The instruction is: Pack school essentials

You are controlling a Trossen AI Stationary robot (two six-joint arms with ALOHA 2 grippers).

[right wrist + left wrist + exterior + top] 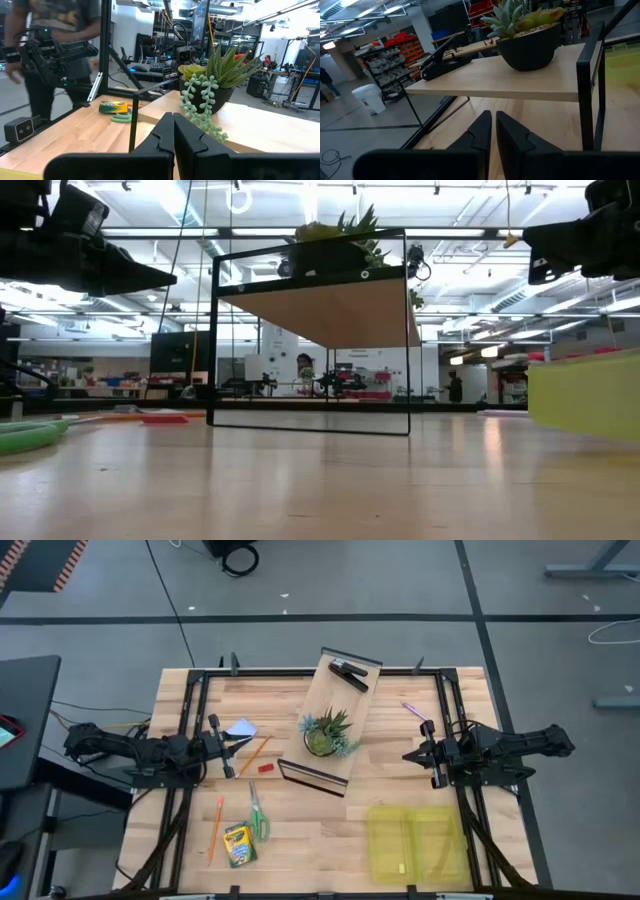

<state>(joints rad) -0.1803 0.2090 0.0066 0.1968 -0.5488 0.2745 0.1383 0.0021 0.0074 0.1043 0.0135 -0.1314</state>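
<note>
Both grippers, left (232,747) and right (410,756), sit closed and empty, so we risk clipping the potted plant (328,732) when reaching.

High cam looks straight down on me. Low cam sits at table level. My wrist cams face inward; all share the potted plant (327,733).

Grey floor (400,580) with dark tape lines, bright ceiling strip lights (480,240), shelving with red bins (395,55).
</note>
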